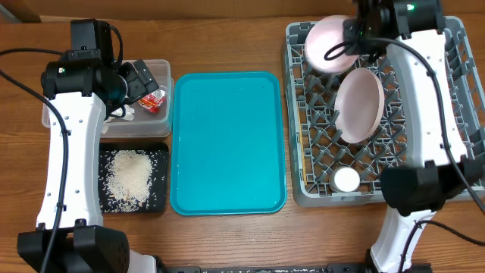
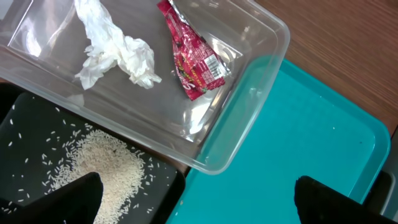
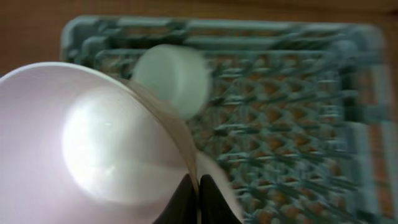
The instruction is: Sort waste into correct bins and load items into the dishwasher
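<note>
OVERHEAD
- Dish rack: right side of the table. A pale pink plate leans among the pegs, and a white cup sits near the front edge.
- Pale pink dish: at the rack's far left corner, under the right arm. Cannot tell whether it is a bowl or a saucer.
- Teal tray: centre, between the bins and the rack.
- Black tray: front left, holding the rice.
- Clear tub: just behind the black tray.

LEFT WRIST
- Left gripper: jaws spread wide with nothing between them, poised over the tub's near corner.
- Tub contents: crumpled tissue and red wrapper, lying apart.
- Wrapper print: a barcode patch shows, but no word is legible.

RIGHT WRIST
- Right gripper: clenched on the dish's rim. The picture is blurred.
- Step in hand: lifting the dish out of the rack. The waste appears sorted.
- Next move: probably carry the dish left to the teal tray, then release it.
</note>
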`<state>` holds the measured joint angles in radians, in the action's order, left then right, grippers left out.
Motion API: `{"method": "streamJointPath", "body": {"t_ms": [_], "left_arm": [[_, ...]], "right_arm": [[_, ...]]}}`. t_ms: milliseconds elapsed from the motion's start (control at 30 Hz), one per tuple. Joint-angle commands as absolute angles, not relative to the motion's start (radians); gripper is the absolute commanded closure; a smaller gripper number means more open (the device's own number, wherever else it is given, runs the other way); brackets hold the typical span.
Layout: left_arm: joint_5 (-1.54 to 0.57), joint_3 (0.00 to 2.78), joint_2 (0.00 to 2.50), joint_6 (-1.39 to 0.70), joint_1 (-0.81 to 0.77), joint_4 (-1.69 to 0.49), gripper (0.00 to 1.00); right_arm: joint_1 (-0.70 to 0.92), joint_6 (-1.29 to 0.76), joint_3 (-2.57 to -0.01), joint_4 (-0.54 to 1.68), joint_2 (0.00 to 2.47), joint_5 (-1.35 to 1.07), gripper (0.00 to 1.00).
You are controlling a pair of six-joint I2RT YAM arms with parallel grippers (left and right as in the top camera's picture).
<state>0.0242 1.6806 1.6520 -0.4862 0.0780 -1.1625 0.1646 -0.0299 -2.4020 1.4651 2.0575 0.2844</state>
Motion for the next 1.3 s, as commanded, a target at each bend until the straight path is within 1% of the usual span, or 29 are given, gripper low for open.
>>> {"method": "streamJointPath", "body": {"t_ms": [0,67,167,233,367,433,467,500,533,633,667,733,767,967,1133,1267], "left_arm": [[0.033,1.689,1.647,-0.464,0.072,-1.163,0.0],[0.033,1.689,1.647,-0.464,0.072,-1.163,0.0],[0.033,1.689,1.647,-0.464,0.072,-1.163,0.0],[0.033,1.689,1.647,-0.464,0.072,-1.163,0.0],[0.033,1.689,1.647,-0.464,0.072,-1.163,0.0],[0.033,1.689,1.647,-0.464,0.072,-1.163,0.0],[0.033,1.689,1.647,-0.464,0.072,-1.163,0.0],[0.033,1.689,1.647,-0.464,0.072,-1.163,0.0],[0.033,1.689,1.647,-0.464,0.072,-1.163,0.0],[0.033,1.689,1.647,-0.464,0.072,-1.163,0.0],[0.033,1.689,1.647,-0.464,0.072,-1.163,0.0],[0.033,1.689,1.647,-0.464,0.072,-1.163,0.0],[0.033,1.689,1.647,-0.464,0.072,-1.163,0.0],[0.033,1.689,1.647,-0.464,0.072,-1.163,0.0],[0.033,1.689,1.647,-0.464,0.072,-1.163,0.0],[0.033,1.689,1.647,-0.464,0.072,-1.163,0.0]], "right_arm": [[0.241,-0.268,-2.435,1.511,2.02,0.826,0.96],[0.274,-0.394,-2.412,1.54,2.022,0.984,0.96],[0.324,-0.501,-2.343,1.571,2.022,1.166,0.96],[0.36,-0.523,-2.278,1.578,2.022,1.249,0.96],[0.431,-0.517,-2.096,1.523,2.022,1.293,0.96],[0.457,-0.447,-1.993,1.439,2.023,1.398,0.96],[0.47,-0.369,-1.935,1.366,2.023,1.467,0.96],[0.482,-0.27,-1.879,1.272,2.023,1.54,0.96],[0.493,-0.127,-1.827,1.165,2.023,1.571,0.96],[0.506,0.29,-1.71,0.904,2.023,1.571,0.96],[0.506,0.422,-1.679,0.852,2.023,1.571,0.96],[0.506,0.55,-1.641,0.804,2.023,1.571,0.96],[0.507,0.574,-1.629,0.796,2.023,1.571,0.96],[0.551,0.577,-1.62,0.794,2.023,1.565,0.96],[0.607,0.577,-1.619,0.794,2.024,1.473,0.96],[0.619,0.598,-1.615,0.794,2.052,1.503,0.96]]}}
